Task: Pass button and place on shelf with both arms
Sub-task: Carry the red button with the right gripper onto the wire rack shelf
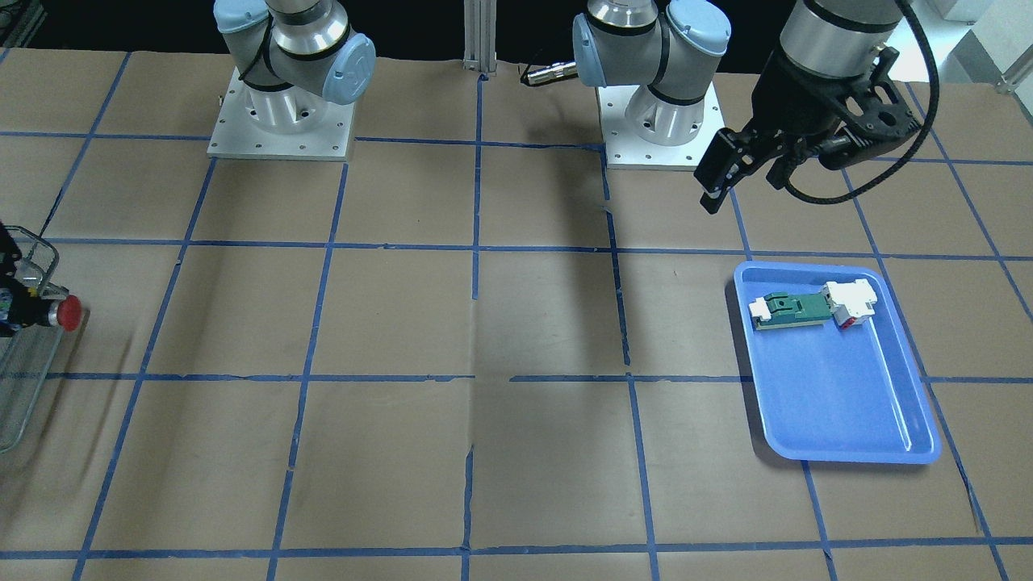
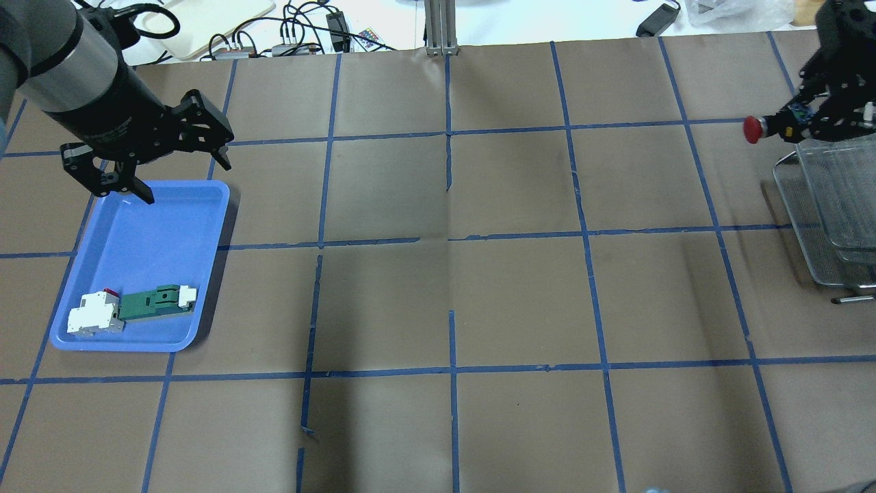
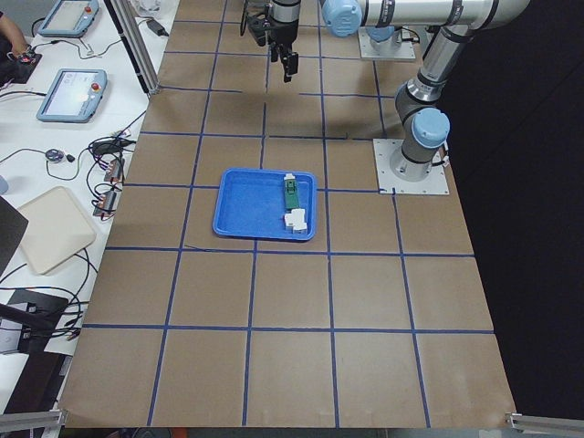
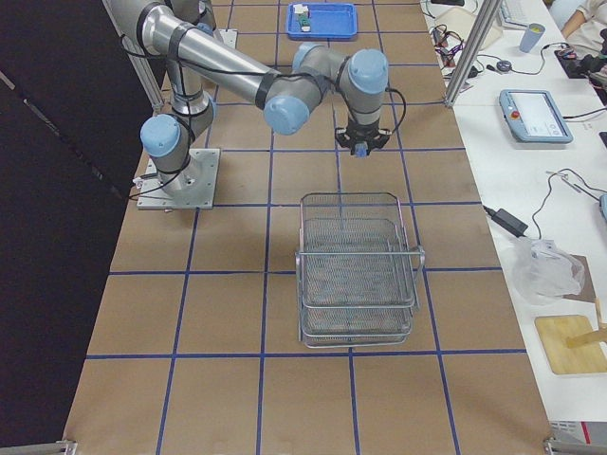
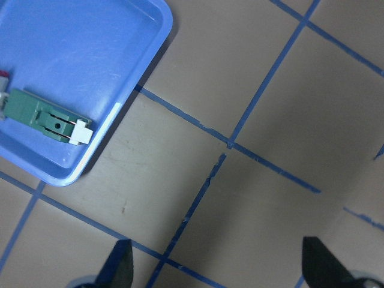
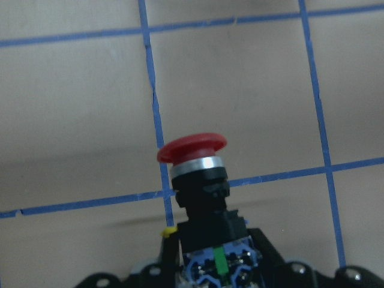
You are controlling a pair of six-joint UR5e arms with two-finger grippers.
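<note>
The button, with a red mushroom cap and a black collar, is held in my right gripper. The gripper is shut on its blue-and-silver back end. The cap points toward the table's middle. The button hangs in the air just beside the top rim of the silver wire shelf, at the shelf's end nearest the table's middle. My left gripper is open and empty, above the table beside the blue tray. Its fingertips show over bare table.
The blue tray holds a green-and-white flat part and a white block with a red tab. The table is brown paper with a blue tape grid. Both arm bases stand at the robot's side of the table. Cables and devices lie beyond the far edge.
</note>
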